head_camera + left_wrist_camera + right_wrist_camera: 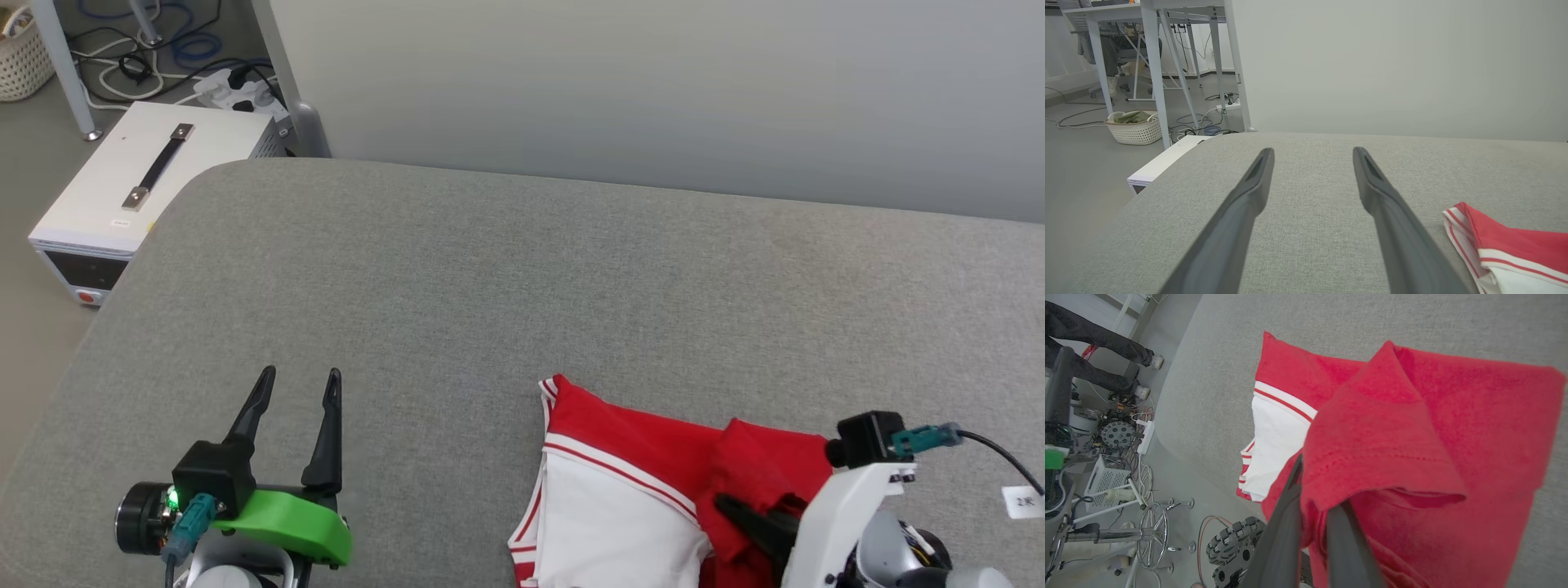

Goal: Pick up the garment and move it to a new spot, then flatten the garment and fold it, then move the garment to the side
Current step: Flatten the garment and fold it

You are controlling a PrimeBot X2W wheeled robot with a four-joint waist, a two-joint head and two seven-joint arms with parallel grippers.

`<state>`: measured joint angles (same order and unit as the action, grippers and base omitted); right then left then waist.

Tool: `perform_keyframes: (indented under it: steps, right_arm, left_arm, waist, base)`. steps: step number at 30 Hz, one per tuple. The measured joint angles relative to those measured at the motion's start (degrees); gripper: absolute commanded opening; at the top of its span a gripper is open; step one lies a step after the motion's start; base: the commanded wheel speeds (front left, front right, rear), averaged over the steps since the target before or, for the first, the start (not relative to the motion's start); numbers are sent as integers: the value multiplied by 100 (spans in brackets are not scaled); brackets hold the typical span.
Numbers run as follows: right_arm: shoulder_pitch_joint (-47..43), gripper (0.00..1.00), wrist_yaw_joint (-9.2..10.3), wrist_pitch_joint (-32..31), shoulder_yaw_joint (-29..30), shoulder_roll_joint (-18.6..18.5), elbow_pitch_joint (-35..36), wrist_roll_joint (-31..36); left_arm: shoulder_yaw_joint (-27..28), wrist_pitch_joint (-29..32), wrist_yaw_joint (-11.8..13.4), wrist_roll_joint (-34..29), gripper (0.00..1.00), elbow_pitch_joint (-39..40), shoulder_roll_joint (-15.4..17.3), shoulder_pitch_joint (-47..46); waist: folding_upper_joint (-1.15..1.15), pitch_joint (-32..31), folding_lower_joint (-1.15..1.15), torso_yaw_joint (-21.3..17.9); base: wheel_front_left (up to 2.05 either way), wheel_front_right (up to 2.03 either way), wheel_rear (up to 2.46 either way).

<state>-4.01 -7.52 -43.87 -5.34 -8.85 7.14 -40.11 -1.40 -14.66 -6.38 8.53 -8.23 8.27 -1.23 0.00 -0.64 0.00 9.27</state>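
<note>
The garment, red with a white panel and red-white striped trim, lies bunched at the near right of the grey padded surface. My right gripper is shut on a red fold of it. In the right wrist view the two dark fingers pinch the red cloth, which drapes over their tips and hides them. My left gripper rests open over bare surface at the near left, well apart from the garment. Between its spread fingers nothing is held, and the garment's striped corner lies to the right.
A white box with a black handle stands on the floor off the surface's far left corner, beside cables and a power strip. A wicker basket sits under a table. A person's legs and wheels show beyond the near edge.
</note>
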Motion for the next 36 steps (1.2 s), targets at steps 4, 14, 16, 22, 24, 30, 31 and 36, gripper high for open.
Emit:
perform_keyframes:
  steps: [4, 14, 16, 22, 24, 30, 31, 36]
  right_arm:
    - [258, 0, 0, -168, -292, 348, -44, 135]
    - [801, 0, 0, -144, -690, 554, -820, 523]
    - [892, 0, 0, -88, -700, 564, -984, 566]
    - [1158, 0, 0, 87, -760, 572, -1414, 575]
    - [1248, 35, 0, 130, -802, 575, -1550, 595]
    - [1388, 100, 0, 231, -1069, 584, -1708, 806]
    - [1416, 100, 0, 240, -1112, 587, -1711, 808]
    - [1681, 100, 0, 280, -1470, 592, -1723, 853]
  left_arm:
    - [54, 0, -22, -4, 100, 1, -29, 0]
    - [55, 0, -52, -43, 100, 102, -115, -4]
    - [52, 0, -53, -43, 100, 84, -121, -7]
    - [15, 0, -69, -44, 100, 12, -144, -14]
    - [5, 0, -70, -44, 100, -5, -154, -22]
    - [0, 0, -92, -44, 100, -67, -158, -29]
    - [0, 0, -93, -44, 100, -78, -157, -29]
    - [-11, 0, -93, -44, 100, -138, -147, -28]
  waist:
    - [0, 26, 0, 110]
    - [0, 127, 0, 375]
    - [0, 145, 0, 424]
    - [0, 225, 0, 566]
    - [0, 260, 0, 610]
    - [0, 271, 0, 676]
    - [0, 255, 0, 677]
    - [0, 125, 0, 652]
  base:
    - [0, 0, 0]
    - [0, 0, 0]
    - [0, 0, 0]
    - [0, 0, 0]
    - [0, 0, 0]
    - [0, 0, 0]
    - [0, 0, 0]
    - [0, 0, 0]
